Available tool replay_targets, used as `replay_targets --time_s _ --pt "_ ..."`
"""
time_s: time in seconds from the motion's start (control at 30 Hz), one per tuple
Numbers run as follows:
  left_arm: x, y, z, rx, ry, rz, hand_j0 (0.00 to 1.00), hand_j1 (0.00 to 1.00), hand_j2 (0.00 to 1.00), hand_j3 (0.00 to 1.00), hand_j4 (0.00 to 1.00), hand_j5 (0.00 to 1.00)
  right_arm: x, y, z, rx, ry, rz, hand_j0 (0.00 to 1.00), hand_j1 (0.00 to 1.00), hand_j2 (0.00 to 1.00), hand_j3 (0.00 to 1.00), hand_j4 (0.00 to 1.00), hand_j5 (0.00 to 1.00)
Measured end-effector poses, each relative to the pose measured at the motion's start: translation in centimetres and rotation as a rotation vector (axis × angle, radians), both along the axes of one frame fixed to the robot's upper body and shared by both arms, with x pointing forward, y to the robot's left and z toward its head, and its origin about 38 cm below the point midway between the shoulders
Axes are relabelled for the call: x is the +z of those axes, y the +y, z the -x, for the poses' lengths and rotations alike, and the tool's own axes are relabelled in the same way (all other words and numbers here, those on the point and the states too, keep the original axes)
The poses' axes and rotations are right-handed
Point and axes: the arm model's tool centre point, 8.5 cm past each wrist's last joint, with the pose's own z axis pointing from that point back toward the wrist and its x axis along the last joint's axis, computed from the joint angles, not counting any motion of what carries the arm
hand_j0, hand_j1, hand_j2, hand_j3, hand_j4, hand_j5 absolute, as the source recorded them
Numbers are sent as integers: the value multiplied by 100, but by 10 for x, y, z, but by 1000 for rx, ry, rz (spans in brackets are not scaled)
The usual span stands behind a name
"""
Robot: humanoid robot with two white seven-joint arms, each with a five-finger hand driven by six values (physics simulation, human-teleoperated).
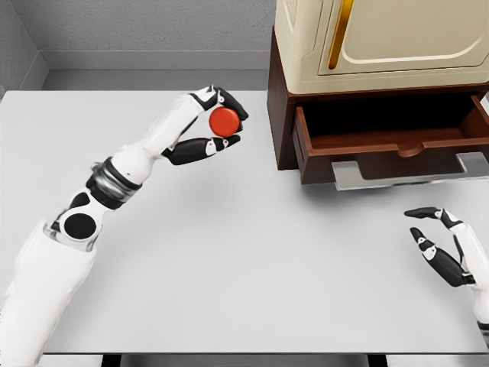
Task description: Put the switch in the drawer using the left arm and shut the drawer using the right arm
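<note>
A round red switch [225,121] is held off the white table [252,260] by my left hand [217,124], whose fingers are shut around it. The hand hovers just left of the dark brown drawer unit [284,115]. The unit's drawer [390,145] is pulled out toward me, its inside dark and showing nothing, with a grey handle [412,172] along its front. My right hand [442,245] hangs low at the right edge, below the drawer, with fingers spread and holding nothing.
A cream cabinet [382,38] with a yellow handle [341,30] sits on top of the brown unit. Grey walls close off the back and the left of the table.
</note>
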Motion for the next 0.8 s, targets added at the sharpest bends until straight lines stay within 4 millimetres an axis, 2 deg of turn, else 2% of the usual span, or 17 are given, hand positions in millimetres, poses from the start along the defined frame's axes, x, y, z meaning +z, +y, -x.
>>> replay_targets --time_s 0.1,0.13,0.33,0.5,0.73,0.8 --pt "6 -13 4 6 -46 -32 37 37 37 37 37 37 3 1 0 4 -10 1 55 55 55 55 55 55" --pt "8 -17 5 8 -57 -38 37 37 37 37 37 37 4 1 0 5 -11 2 59 59 59 59 59 59" --pt "19 -37 14 14 -132 -82 37 37 37 37 37 37 8 2 0 12 -19 8 57 57 57 57 57 57" --pt "26 -55 13 38 -179 -119 37 37 37 37 37 37 9 1 0 13 -22 10 53 53 53 53 53 53" --pt "41 -87 9 67 -232 -154 37 37 37 37 37 37 9 1 1 13 -21 14 53 53 53 53 53 53" --pt "51 -98 4 76 -240 -166 37 37 37 37 37 37 10 1 0 14 -22 15 53 53 53 53 53 53"
